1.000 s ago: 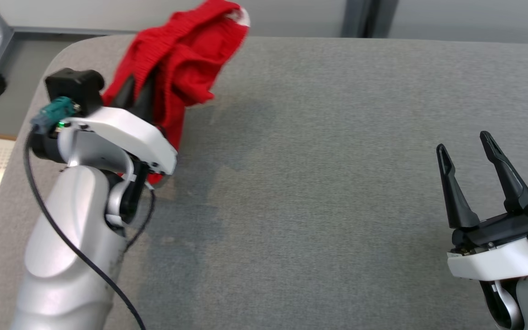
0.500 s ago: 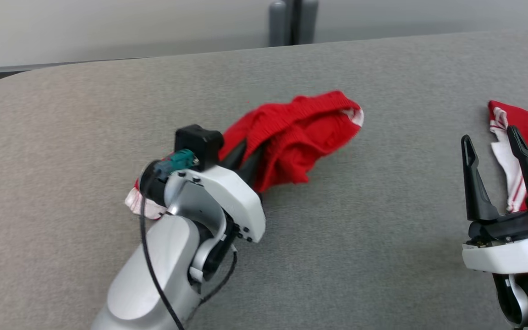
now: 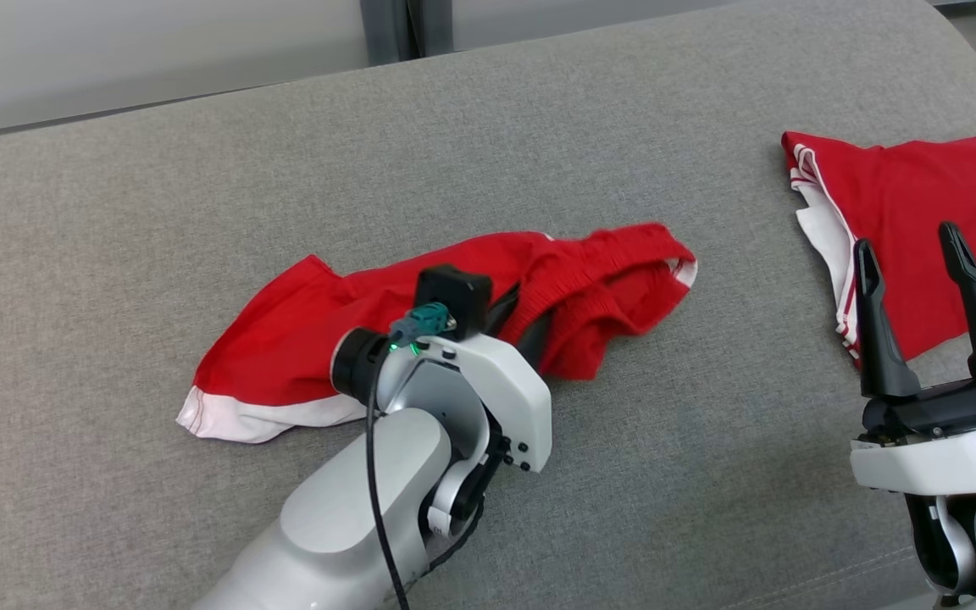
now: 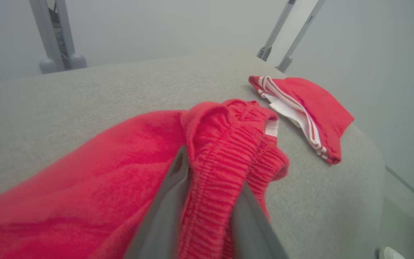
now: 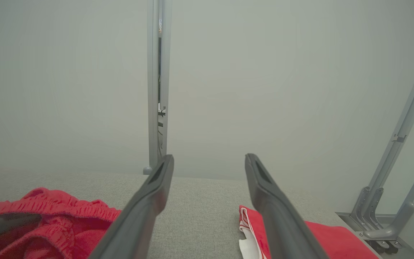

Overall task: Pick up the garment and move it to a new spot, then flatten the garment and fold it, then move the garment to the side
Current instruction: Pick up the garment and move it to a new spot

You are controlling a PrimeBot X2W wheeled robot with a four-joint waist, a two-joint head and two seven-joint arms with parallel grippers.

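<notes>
1. The head view turned toward the right side of the grey table (image 3: 623, 474), so a second red garment (image 3: 920, 195), folded, came into it behind the right gripper (image 3: 907, 237).
2. One second ago the garment (image 3: 302, 330) hung in a bunch from the raised left gripper (image 3: 526, 318). It came down and lay spread out on the table.
3. Its white hem (image 3: 259, 419), first hidden, lay flat at the garment's left end.
4. The left gripper came down low, with the waistband (image 3: 615, 254) between its fingers.
</notes>
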